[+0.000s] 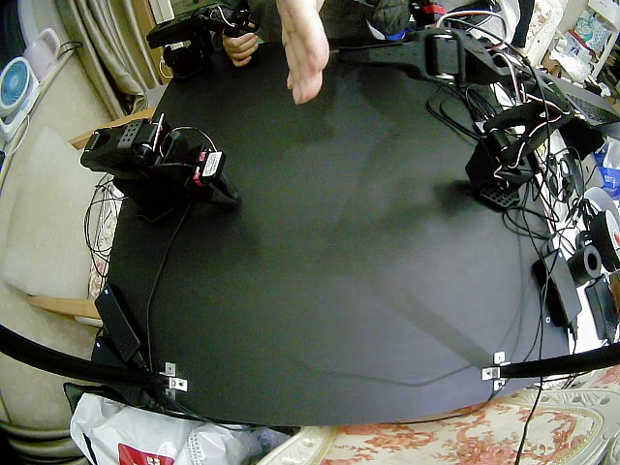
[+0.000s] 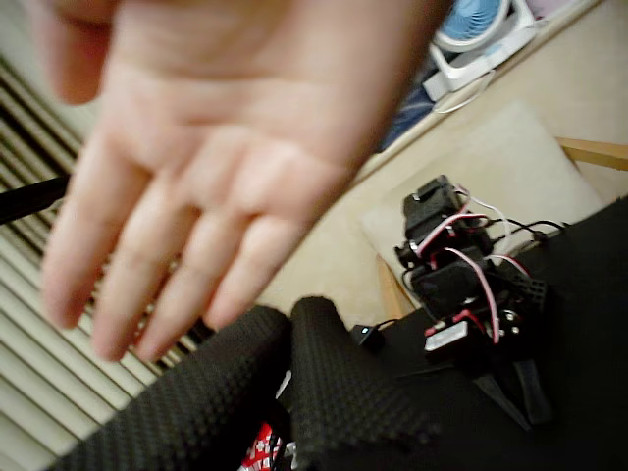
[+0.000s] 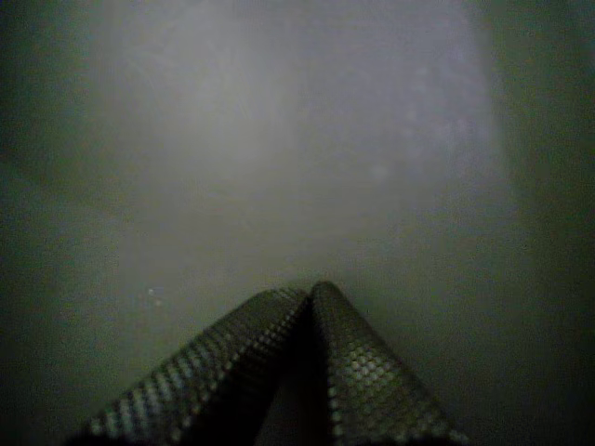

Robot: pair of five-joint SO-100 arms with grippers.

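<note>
My left tool (image 2: 289, 316) and right tool (image 3: 310, 290) sit pinched closed, empty — a person's hand (image 2: 196, 177) hovers close; nothing started yet.

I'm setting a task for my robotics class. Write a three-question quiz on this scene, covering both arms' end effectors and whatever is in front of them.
1. True or false: the left arm's end effector is clamped on a wooden block.
2. Multiple choice: what fills most of the wrist view ahead of that end effector? A) a cup B) a person's hand C) a towel
3. Short answer: are the jaws of the right arm's end effector open or shut?

Key
1. False. The jaws are shut and nothing is between them.
2. B
3. Shut, and holding nothing.
</note>
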